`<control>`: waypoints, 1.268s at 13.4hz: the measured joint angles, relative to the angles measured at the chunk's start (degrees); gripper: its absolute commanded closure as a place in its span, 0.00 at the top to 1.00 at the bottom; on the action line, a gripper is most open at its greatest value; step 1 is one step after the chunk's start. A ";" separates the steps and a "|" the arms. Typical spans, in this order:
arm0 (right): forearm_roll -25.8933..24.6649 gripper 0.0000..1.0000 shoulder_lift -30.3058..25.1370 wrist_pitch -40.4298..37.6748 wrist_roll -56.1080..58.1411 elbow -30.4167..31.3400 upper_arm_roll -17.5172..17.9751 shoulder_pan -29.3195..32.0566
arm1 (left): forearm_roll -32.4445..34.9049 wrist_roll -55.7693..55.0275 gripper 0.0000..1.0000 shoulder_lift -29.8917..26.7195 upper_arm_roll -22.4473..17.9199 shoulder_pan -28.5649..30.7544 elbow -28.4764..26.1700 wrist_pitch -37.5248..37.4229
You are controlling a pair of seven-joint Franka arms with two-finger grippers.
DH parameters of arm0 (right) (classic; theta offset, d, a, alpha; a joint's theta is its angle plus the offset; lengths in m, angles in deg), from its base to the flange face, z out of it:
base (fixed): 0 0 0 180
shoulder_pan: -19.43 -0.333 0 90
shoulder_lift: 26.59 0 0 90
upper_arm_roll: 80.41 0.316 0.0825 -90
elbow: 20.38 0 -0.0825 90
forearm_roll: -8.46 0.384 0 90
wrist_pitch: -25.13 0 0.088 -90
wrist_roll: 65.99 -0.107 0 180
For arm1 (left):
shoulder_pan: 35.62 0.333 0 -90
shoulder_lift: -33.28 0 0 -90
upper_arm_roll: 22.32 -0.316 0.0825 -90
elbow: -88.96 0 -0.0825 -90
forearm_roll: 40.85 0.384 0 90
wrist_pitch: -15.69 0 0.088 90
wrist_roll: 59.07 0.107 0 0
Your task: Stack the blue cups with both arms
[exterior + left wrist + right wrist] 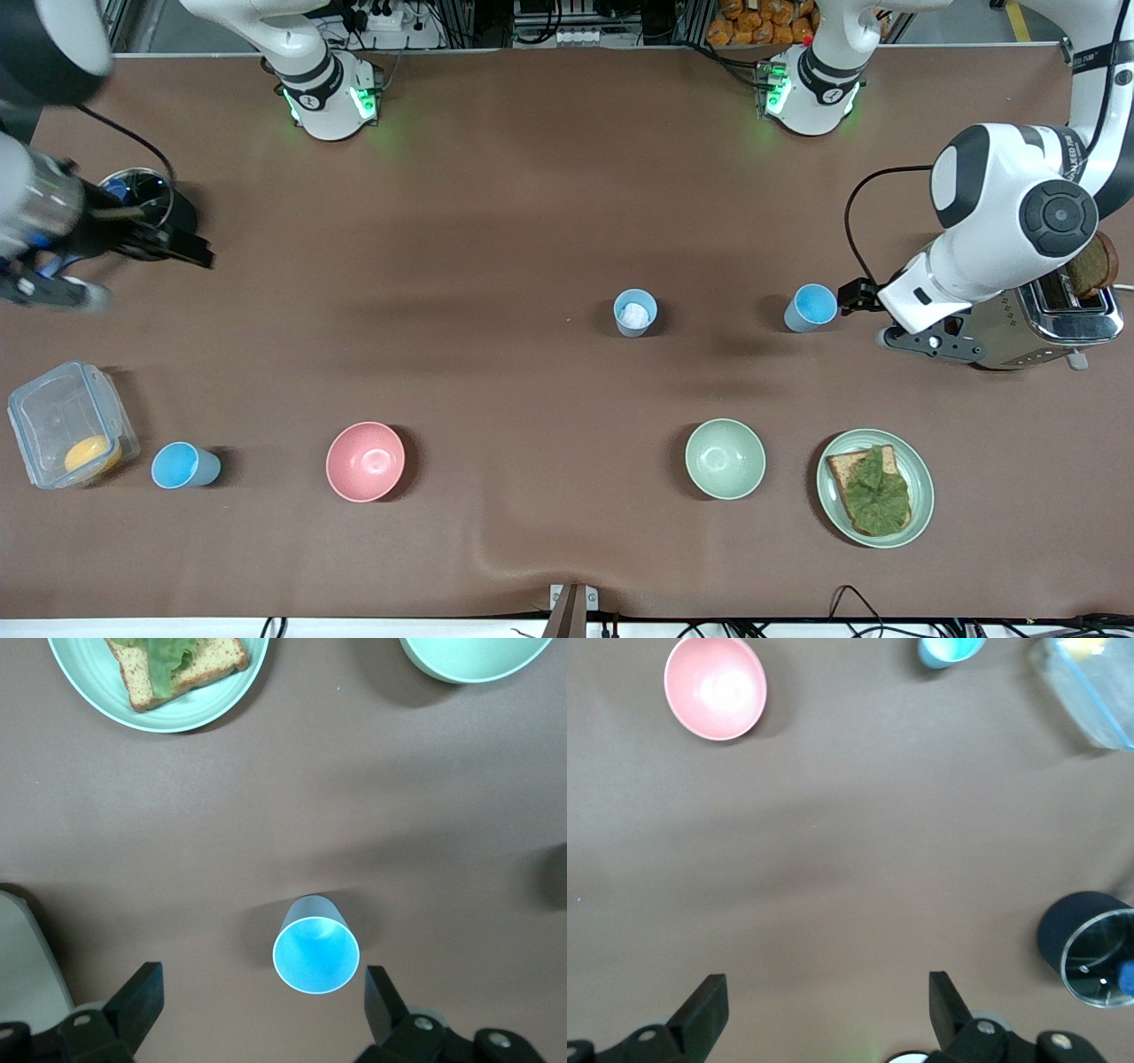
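- You are at the first step: no blue cup is held and none is stacked.
- Take the toaster (pixel 1059 323) as your landmark. The nearest cup (pixel 810 307) stands upright just beside it, toward the right arm's end of the table.
- The left gripper (pixel 257 997) hangs above this cup with its jaws spread wide and nothing between them; in the left wrist view the cup (pixel 315 945) sits between the two fingers, a little closer to one.
- The cup with the white patch (pixel 635 312) stands farther from the toaster along the same line.
- The third cup (pixel 182 465) is well apart from the toaster, beside the clear box (pixel 69 424) and nearer to the front camera.
- The right gripper (pixel 824 1005) is also wide open and empty, over bare table near the dark pot (pixel 1090 945).
- I judge that the next move is to lower the left gripper around the nearest cup and close gently; center it first, because the wall is thin and tapered.
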 measured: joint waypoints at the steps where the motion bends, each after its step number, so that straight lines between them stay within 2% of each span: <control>1: -0.07 1.00 -1.43 -0.03 0.12 0.64 0.01 1.14 | -0.79 -1.95 1.00 0.01 0.08 -0.19 -0.96 1.47; 4: -0.12 1.00 -3.69 -0.05 2.66 1.35 0.03 3.73 | -2.40 -11.28 1.00 0.22 1.14 -1.72 -8.13 10.02; 6: -0.13 1.00 -4.35 -0.03 7.08 1.56 0.03 4.86 | -2.40 -13.89 1.00 0.49 1.89 -2.79 -11.18 13.21; 12: -0.18 1.00 -4.38 2.07 3.71 3.25 0.08 5.18 | -2.40 -8.24 1.00 1.45 1.98 -4.26 -11.71 13.47; 17: -0.18 1.00 -4.38 6.19 3.40 3.80 0.17 5.20 | -5.93 -10.95 1.00 3.09 1.95 -4.40 -11.81 13.53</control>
